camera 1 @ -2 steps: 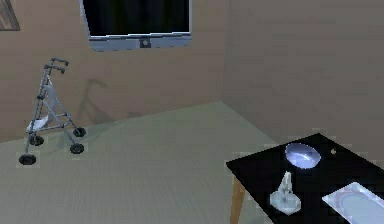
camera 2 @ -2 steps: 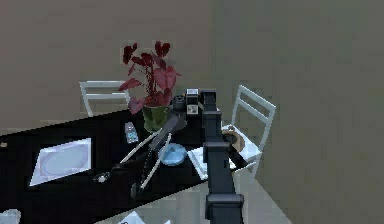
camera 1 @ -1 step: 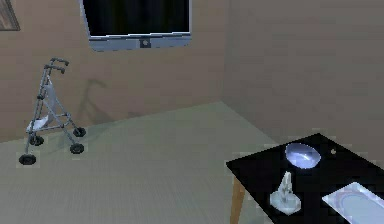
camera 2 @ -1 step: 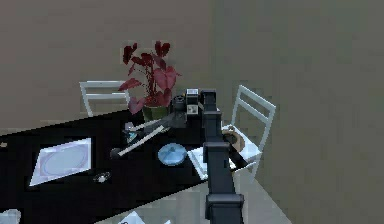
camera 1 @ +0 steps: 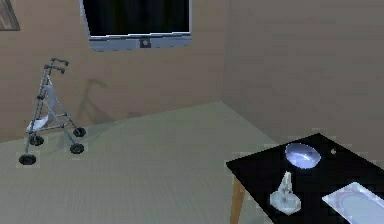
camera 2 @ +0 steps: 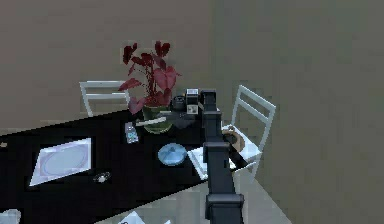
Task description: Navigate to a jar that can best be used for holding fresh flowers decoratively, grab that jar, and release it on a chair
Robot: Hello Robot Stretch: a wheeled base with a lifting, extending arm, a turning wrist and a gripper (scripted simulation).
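Meanwhile, our gripper (camera 2: 168,117) hung at the jar (camera 2: 153,125) of red leaves, which stood on the black table (camera 2: 100,142) near a white chair (camera 2: 251,112). We could not tell whether the gripper held anything.

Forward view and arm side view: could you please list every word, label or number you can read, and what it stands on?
Nothing can be read.
Dark wall-mounted screen with grey frame: mark on its lower edge, too small to read.
Small white squares with black marks on the dark arm: patterns, no legible characters.
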